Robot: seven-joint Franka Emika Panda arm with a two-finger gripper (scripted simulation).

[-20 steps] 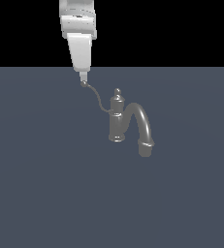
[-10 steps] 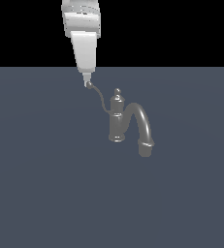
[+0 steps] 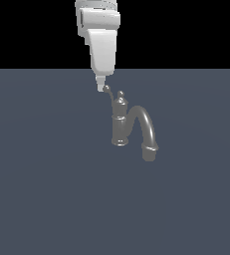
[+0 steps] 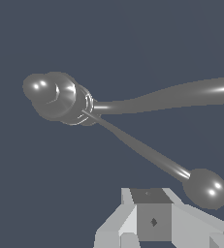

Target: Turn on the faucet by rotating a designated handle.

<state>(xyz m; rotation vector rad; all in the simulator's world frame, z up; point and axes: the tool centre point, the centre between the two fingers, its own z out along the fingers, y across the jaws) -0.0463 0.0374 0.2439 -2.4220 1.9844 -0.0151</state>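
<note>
The grey metallic faucet (image 3: 120, 124) stands on the dark floor, with its arched spout (image 3: 146, 127) curving down to the exterior view's right. Its thin handle (image 3: 109, 94) rises from the post to a small ball knob (image 3: 106, 89). My gripper (image 3: 101, 86) comes down from above, its jaws together and empty, with the tip right beside the knob on the exterior view's left. In the wrist view the post top (image 4: 55, 94), the spout (image 4: 181, 94), the handle (image 4: 142, 150) and its knob (image 4: 205, 188) show just past my fingertips (image 4: 151, 213).
A flat dark blue-grey floor (image 3: 47, 189) lies all around the faucet. Nothing else is in view.
My gripper has moved toward the exterior view's right. The knob has moved with it, and the handle has swung closer to the post.
</note>
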